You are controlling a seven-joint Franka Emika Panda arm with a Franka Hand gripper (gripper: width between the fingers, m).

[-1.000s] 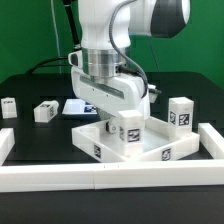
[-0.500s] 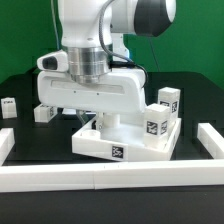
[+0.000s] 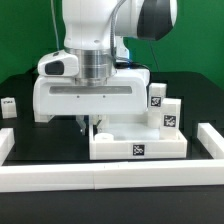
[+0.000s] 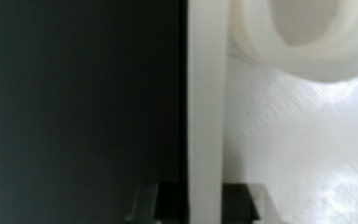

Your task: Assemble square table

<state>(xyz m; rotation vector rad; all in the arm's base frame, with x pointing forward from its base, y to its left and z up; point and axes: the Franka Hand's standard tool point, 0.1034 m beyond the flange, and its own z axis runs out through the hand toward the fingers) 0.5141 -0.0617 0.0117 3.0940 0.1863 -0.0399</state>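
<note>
White square top [image 3: 165, 148] lies parallel to the tabletop's [image 3: 30, 115] near edge, its rim [image 4: 201, 100] clamped in the gripper [image 3: 88, 127], seemingly for steering it.

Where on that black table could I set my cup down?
Bare black table lies between the lone leg and the square table top; a narrower strip runs beside the border wall on the exterior view's right. It is crowded where the gripper clamps the top's rim and around two standing legs.

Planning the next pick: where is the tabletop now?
Exterior view: the tabletop lies centre, just behind the near border wall, gripper clamping its rim on the view's left.
</note>
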